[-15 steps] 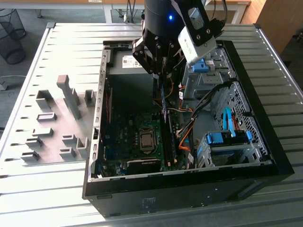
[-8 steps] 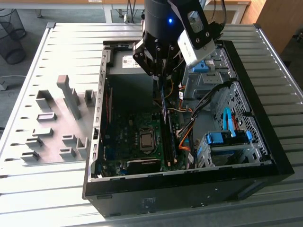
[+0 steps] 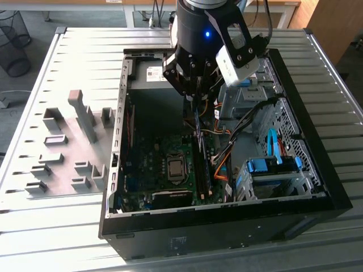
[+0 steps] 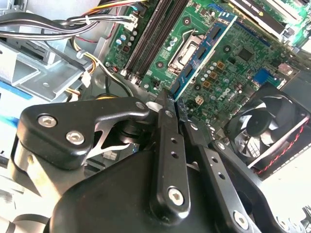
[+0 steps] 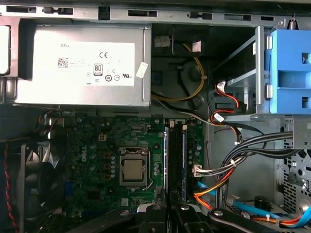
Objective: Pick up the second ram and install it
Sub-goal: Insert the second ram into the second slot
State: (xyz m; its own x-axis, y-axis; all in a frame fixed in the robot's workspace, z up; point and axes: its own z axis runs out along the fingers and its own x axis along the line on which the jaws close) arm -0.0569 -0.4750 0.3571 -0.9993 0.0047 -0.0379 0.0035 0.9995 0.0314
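Note:
My gripper hangs inside the open computer case, above the motherboard. It is shut on the second ram, a thin blue-green stick with black chips that points from the fingertips toward the board. In the exterior view the ram shows as a thin upright strip just over the far end of the long black memory slots. The ram is clear of the board and sits in no slot. In both wrist views the slots run beside the processor socket.
A silver power supply fills the far end of the case. Orange and black cables and blue drive-bay latches crowd the exterior view's right. A fan sits by the board. Grey holder blocks stand on the table at the exterior view's left.

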